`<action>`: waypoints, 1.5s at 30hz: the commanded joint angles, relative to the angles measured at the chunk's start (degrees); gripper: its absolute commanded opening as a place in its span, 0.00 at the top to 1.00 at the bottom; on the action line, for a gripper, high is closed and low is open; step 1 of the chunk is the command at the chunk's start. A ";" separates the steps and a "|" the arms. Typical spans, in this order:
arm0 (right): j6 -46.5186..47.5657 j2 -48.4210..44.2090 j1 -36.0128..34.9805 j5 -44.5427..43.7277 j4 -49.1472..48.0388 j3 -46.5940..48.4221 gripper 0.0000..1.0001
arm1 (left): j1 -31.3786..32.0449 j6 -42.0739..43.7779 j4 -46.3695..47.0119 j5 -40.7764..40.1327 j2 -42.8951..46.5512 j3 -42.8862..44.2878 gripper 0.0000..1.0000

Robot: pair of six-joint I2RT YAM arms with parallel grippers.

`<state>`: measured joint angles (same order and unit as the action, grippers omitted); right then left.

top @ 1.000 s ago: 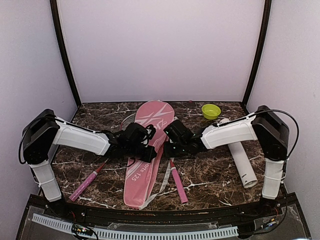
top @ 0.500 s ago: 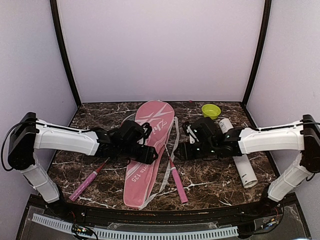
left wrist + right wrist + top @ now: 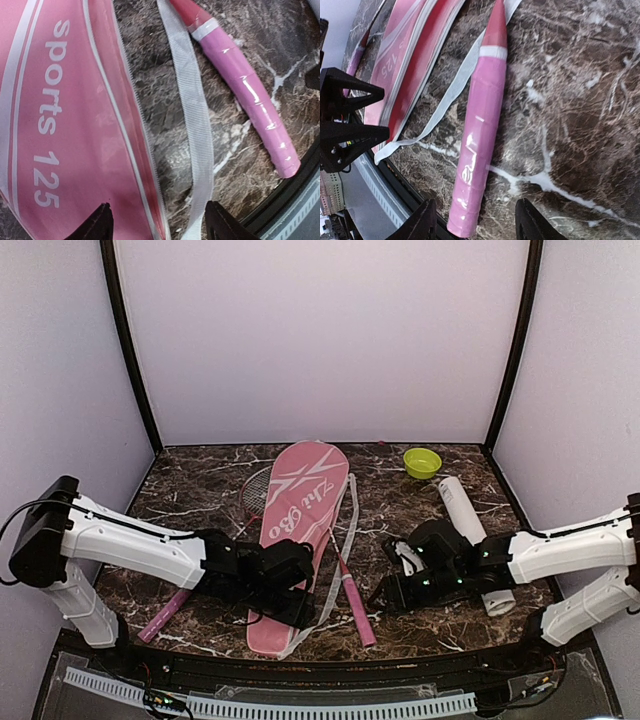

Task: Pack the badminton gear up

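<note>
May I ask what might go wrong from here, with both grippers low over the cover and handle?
The right gripper hangs open over the racket handle, whose butt lies near the table's front edge; a glancing close may roll it off. The left gripper sits open above both the racket cover and the loose white strap; it may catch only the strap. The right arm crosses close over the white tube and may nudge it.

— How's the light?
— Soft and even from overhead. The pale lilac backdrop walls (image 3: 320, 340) glow, and the dark veined marble tabletop (image 3: 200, 480) shows only faint shadows.
— Sharpness?
— Overhead view crisp. Up close, sheen streaks the glossy pink tape-wrapped racket handle (image 3: 250, 95); corners slightly soft.
</note>
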<state>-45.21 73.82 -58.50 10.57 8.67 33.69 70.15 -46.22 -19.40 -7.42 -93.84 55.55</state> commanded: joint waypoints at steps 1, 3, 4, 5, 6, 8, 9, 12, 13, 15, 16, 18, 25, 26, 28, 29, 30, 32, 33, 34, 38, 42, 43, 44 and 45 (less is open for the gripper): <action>-3.75 1.70 -3.33 1.89 -4.05 -0.18 0.47 | 1.50 -3.02 -8.11 -5.00 -2.00 3.08 0.35; -4.38 3.06 -4.28 1.65 -4.67 -0.25 0.48 | 1.74 -3.55 -8.30 -5.31 -2.62 3.02 0.35; -4.80 3.70 -4.60 1.65 -5.11 -0.29 0.49 | 1.74 -3.87 -8.29 -5.39 -2.78 2.80 0.36; -5.14 4.22 -4.87 1.73 -5.56 -0.35 0.50 | 1.74 -4.08 -8.22 -5.45 -2.83 2.51 0.37; -5.41 4.75 -5.10 1.81 -5.97 -0.28 0.51 | 1.74 -4.22 -8.07 -5.53 -2.88 2.34 0.38; -5.82 5.68 -5.47 1.82 -6.79 -0.08 0.51 | 1.74 -4.53 -8.18 -6.03 -2.84 1.99 0.42; -5.97 6.21 -5.58 1.95 -7.17 0.05 0.51 | 1.74 -4.58 -8.27 -6.34 -2.83 1.89 0.44; -6.18 8.12 -5.85 2.36 -8.18 0.53 0.53 | 1.70 -4.09 -8.15 -6.73 -3.06 1.88 0.52; -6.25 8.78 -5.98 2.57 -8.29 0.76 0.53 | 1.68 -3.87 -8.03 -6.69 -3.25 1.92 0.53; -6.50 10.20 -6.06 2.90 -8.69 0.97 0.53 | 1.69 -3.30 -7.90 -6.64 -3.86 2.07 0.55; -6.66 10.68 -6.09 3.15 -8.93 0.97 0.54 | 1.74 -3.02 -8.00 -6.63 -4.18 2.32 0.57; -7.01 11.42 -6.08 3.55 -9.21 1.02 0.55 | 1.74 -2.91 -9.27 -6.92 -4.92 3.02 0.62; -7.98 13.70 -6.10 3.45 -9.47 1.45 0.62 | 1.74 -2.74 -9.21 -7.26 -4.76 2.94 0.87; -8.35 13.71 -6.10 3.08 -9.46 1.42 0.65 | 1.74 -2.74 -8.68 -7.26 -4.51 2.72 0.90; -9.14 13.63 -6.10 2.59 -9.39 1.46 0.71 | 1.71 -2.61 -7.17 -7.30 -3.78 2.28 0.94; -9.56 13.55 -6.06 2.37 -9.33 1.62 0.73 | 1.71 -2.43 -5.99 -7.22 -3.10 1.97 0.96; -9.94 13.51 -6.09 2.28 -9.33 1.83 0.75 | 1.74 -2.21 -4.64 -6.99 -2.62 1.64 0.97; -10.91 13.26 -6.10 2.47 -9.61 2.25 0.80 | 1.74 -1.44 -0.42 -6.09 -1.76 0.86 1.00; -11.41 13.01 -6.10 2.62 -9.74 2.32 0.83 | 1.67 -1.04 1.23 -5.42 -1.39 0.65 1.00; -11.95 12.67 -6.10 2.95 -10.13 2.45 0.86 | 1.74 -0.77 2.77 -4.82 -1.33 0.42 1.00; -13.54 9.60 -6.00 3.32 -10.56 3.60 0.90 | 1.74 -0.22 6.41 -3.40 -1.60 0.35 1.00; -13.31 7.72 -5.76 3.22 -10.34 5.23 0.90 | 1.74 -0.09 7.43 -3.25 -2.55 0.59 1.00; -13.32 7.92 -5.65 3.53 -10.51 5.57 0.90 | 1.74 -0.10 7.73 -3.12 -2.72 0.61 1.00; -13.39 8.30 -5.57 3.83 -10.96 5.81 0.90 | 1.70 -0.15 8.17 -2.91 -2.81 0.61 1.00; -13.45 8.80 -5.55 4.17 -11.60 6.04 0.90 | 1.74 -0.18 8.76 -2.65 -2.93 0.55 1.00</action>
<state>-59.16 83.09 -64.07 13.72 0.86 37.12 71.59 -47.13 -13.85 -11.31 -97.41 56.51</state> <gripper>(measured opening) 0.212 0.013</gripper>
